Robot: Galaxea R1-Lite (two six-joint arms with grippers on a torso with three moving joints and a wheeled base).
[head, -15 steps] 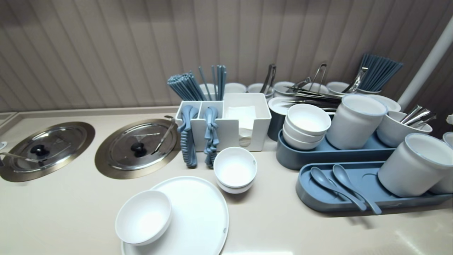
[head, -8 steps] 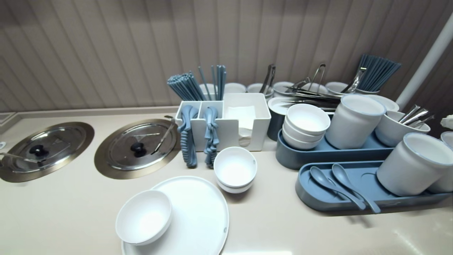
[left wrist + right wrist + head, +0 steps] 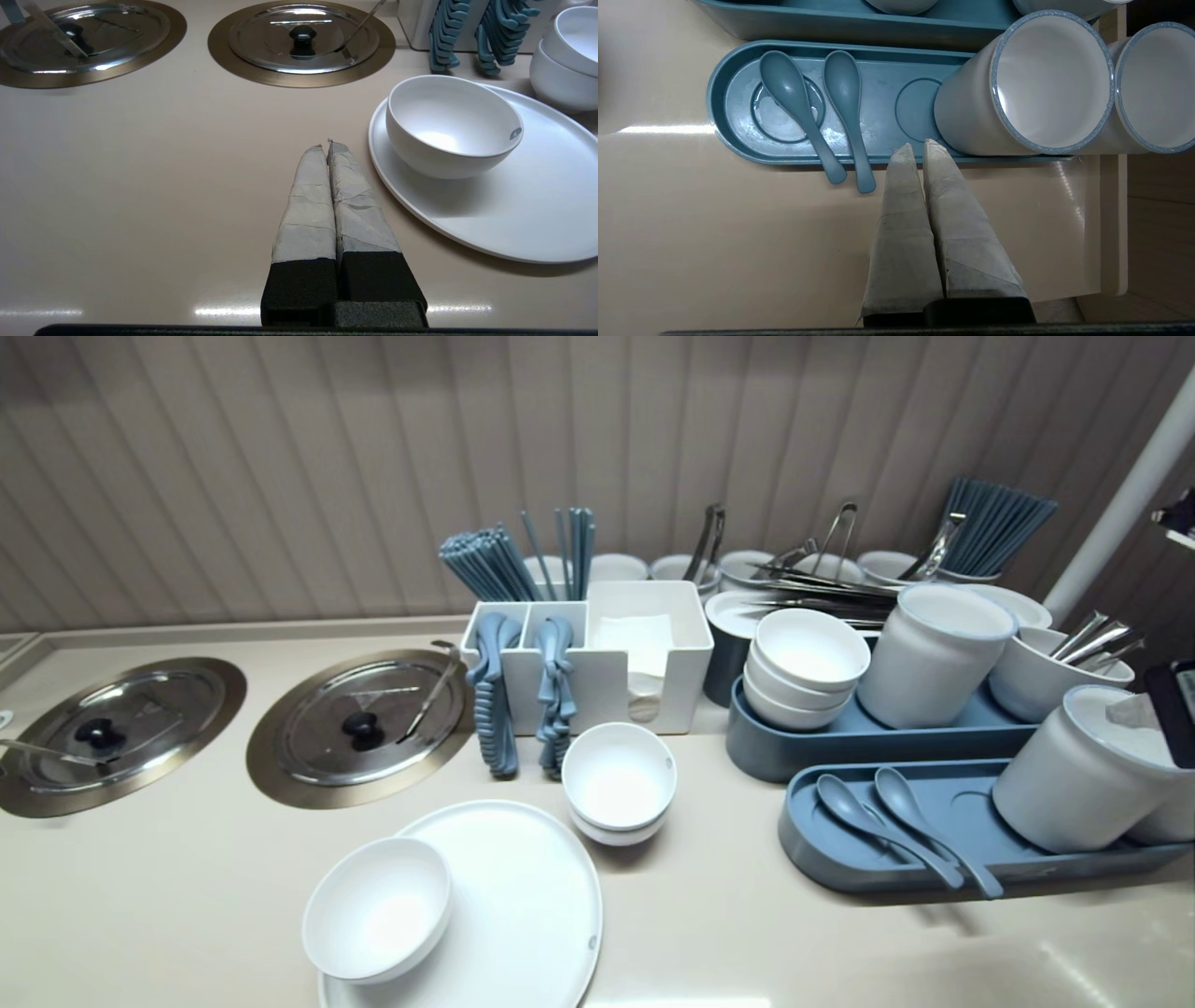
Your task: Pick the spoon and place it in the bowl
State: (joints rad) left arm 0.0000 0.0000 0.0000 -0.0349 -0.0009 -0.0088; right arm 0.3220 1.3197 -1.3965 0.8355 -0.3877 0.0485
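Tightly closed on nothing, the right gripper [image 3: 915, 145] hovers its fingers [image 3: 901, 219] over the blue tray [image 3: 715, 107], between two spoons [image 3: 794, 102] propped handle-out across its near rim and a white jar [image 3: 966, 112] standing inside. The left gripper [image 3: 327, 145], likewise pressed together, idles well left of it.

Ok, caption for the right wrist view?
Shut right tool over rim of blue oval tray, near two blue plastic spoons and a tall white cup.

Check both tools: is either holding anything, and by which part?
Nothing is held. The right tool is shut empty above the rim of the blue tray; the left tool is shut empty over the counter.
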